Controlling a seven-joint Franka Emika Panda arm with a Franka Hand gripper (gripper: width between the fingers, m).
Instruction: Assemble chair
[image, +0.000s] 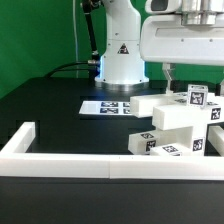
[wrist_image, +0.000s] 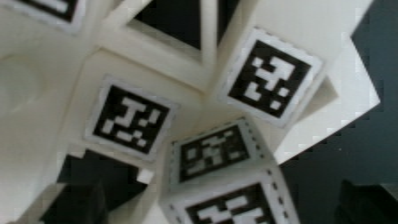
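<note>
Low white plastic rail (image: 60, 152) is lying nearest. Behind it, matte white tagged chair parts (image: 178, 128) are sitting piled. My pincer (image: 172, 72) is hanging above them, fingers apart, gripping nothing.

A robotics lab: green backdrop (image: 40, 35); marker board (image: 108, 106); black table (image: 50, 105).

marker board (image: 108, 106): flat on black table (image: 50, 105) | white rail (image: 60, 160): along table's near edge

Chair parts (image: 178, 125) piled on the table (image: 50, 105) at the exterior view's right, marker board (image: 110, 106) just behind-left, rail (image: 60, 160) along the near edge, robot base (image: 122, 55) far behind
</note>
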